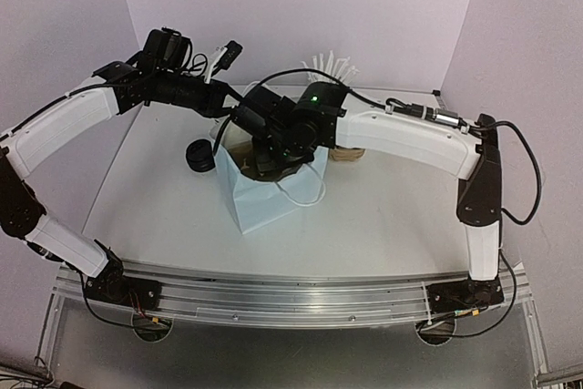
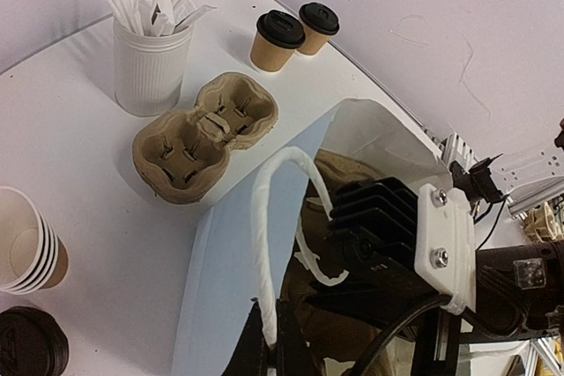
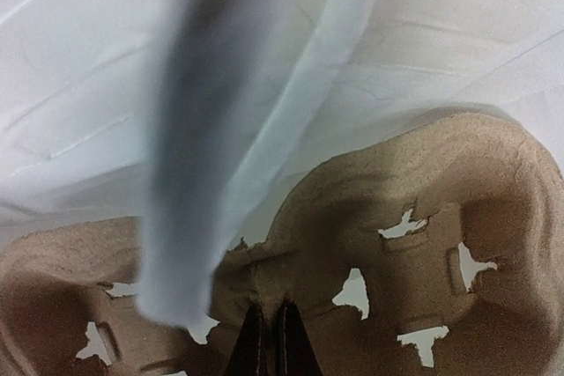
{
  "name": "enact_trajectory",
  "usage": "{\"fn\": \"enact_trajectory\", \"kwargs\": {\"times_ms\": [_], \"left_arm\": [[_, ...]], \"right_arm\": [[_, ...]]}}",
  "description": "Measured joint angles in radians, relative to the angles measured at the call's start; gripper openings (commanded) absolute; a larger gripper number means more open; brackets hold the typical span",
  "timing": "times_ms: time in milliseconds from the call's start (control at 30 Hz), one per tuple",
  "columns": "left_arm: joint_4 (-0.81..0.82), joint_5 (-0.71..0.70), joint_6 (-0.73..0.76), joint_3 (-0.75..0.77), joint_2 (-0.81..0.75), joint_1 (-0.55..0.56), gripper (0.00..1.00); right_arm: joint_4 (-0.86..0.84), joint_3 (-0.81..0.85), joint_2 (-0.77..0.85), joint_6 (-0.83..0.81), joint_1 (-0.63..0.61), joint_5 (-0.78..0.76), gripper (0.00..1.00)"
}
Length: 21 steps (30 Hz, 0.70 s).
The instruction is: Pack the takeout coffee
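A white handled paper bag [image 1: 266, 207] stands mid-table. My left gripper [image 2: 271, 341] is shut on its white twisted handle [image 2: 264, 217] and holds the mouth open. My right gripper [image 3: 269, 334] reaches down inside the bag, shut on the middle ridge of a tan pulp cup carrier [image 3: 423, 217]. In the left wrist view that carrier [image 2: 339, 173] shows partly under the right arm's black wrist. A second tan carrier [image 2: 204, 134] lies on the table beside the bag. Two brown cups with black lids [image 2: 278, 40] [image 2: 315, 27] stand behind it.
A white ribbed cup of white sticks [image 2: 152, 50] stands next to the loose carrier. Left of the bag are a stack of open brown cups [image 2: 22, 253] and stacked black lids [image 1: 199, 156]. Walls close off the table's back and sides.
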<state>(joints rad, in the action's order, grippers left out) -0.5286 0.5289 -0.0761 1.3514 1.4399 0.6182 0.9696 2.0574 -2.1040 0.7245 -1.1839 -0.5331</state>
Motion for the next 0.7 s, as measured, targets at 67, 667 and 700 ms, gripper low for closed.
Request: {"fn": "enact_trajectory", "kwargs": {"times_ms": [67, 667, 700], "left_arm": [[0.0, 0.001, 0.0, 0.0, 0.0, 0.0, 0.0], [-0.003, 0.001, 0.01, 0.0, 0.0, -0.008, 0.0], [-0.003, 0.0, 0.015, 0.0, 0.0, -0.01, 0.0]], "right_arm": [[-0.009, -0.003, 0.0, -0.002, 0.001, 0.0, 0.0], [-0.037, -0.028, 0.001, -0.036, 0.006, -0.01, 0.55], [-0.038, -0.028, 0.001, -0.041, 0.006, -0.01, 0.57]]}}
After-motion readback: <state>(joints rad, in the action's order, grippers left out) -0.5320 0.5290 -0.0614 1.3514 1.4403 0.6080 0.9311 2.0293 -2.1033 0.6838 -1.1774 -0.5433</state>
